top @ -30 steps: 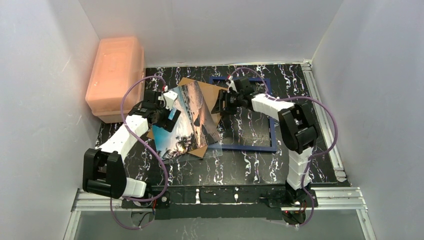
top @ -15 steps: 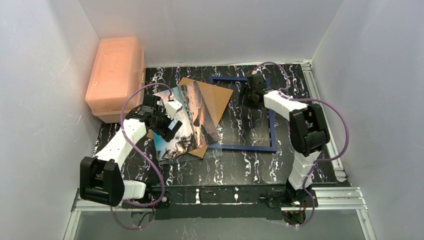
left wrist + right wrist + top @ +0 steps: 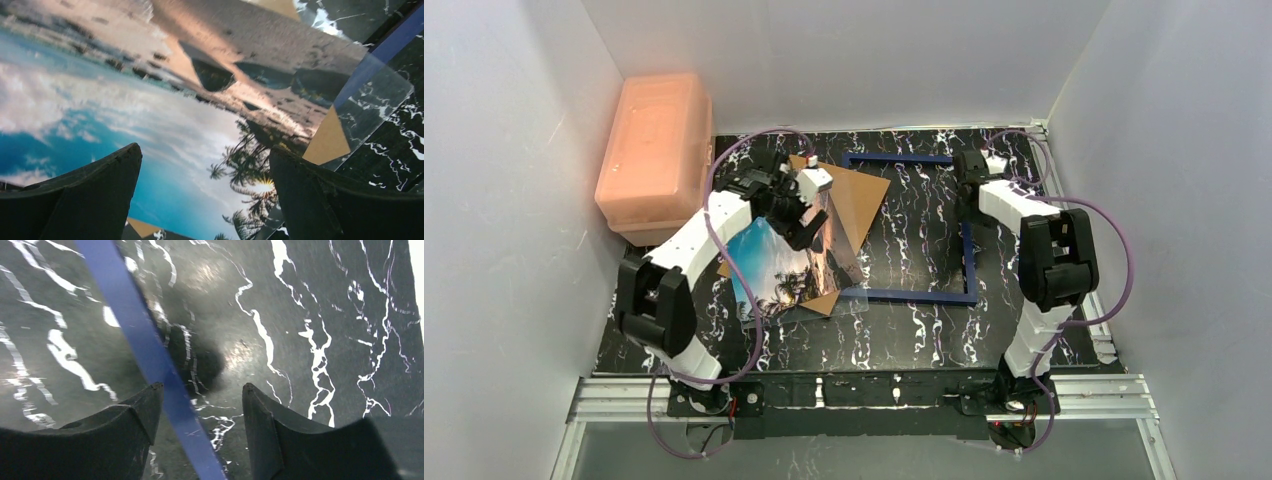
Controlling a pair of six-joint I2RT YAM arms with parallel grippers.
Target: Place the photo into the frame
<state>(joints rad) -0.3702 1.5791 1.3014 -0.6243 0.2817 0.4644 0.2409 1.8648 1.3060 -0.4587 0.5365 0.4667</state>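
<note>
While the photo [image 3: 779, 265] lay on the brown board [image 3: 864, 195] at the frame's [image 3: 969, 262] 9 o'clock, the wide-open left gripper [image 3: 202, 150] hung over it and the open right gripper [image 3: 202, 386] straddled the rail near 3 o'clock, so a flat pinch might have creased the photo

photo [image 3: 774, 270] atop backing board [image 3: 859, 200], both overlapping left side of frame [image 3: 919, 296], bin [image 3: 654, 150] behind at far left

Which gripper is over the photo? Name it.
The left gripper: its open jaws hang over the photo, above sky and palms. The right gripper, also open, is over the frame and its blue bar instead.
</note>
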